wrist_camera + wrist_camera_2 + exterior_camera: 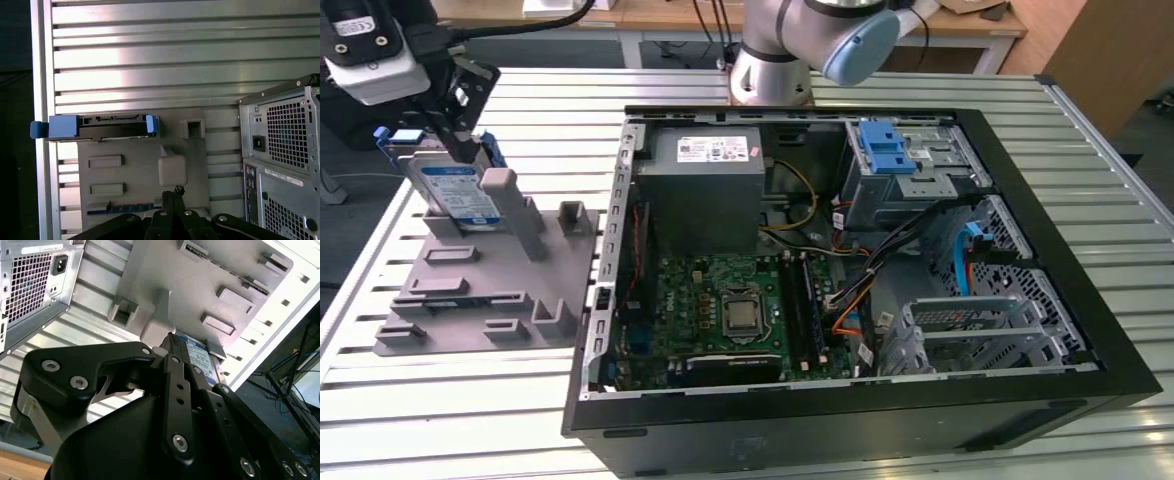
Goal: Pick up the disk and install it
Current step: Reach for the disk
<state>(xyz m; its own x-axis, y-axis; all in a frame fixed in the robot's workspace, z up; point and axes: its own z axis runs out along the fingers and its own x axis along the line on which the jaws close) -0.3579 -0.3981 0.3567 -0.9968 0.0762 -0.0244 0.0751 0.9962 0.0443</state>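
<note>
Exterior view: a flat silver-grey hard disk (454, 195) with a blue-and-white label, clipped in a blue plastic bracket, is seen standing on edge at the far end of a grey moulded plastic fixture (480, 300), at about ten o'clock in the frame. The black two-fingered gripper (454, 140) is held over the fixture, overlapping the disk's upper edge at its twelve o'clock. In both wrist views the slim black fingers (167, 202) are shown drawn together with nothing clamped between them, the disk lying apart from their tips, near a grey post (172, 170). An open black computer tower (854, 430) is laid at the fixture's three o'clock on the slatted aluminium table (454, 420).
</note>
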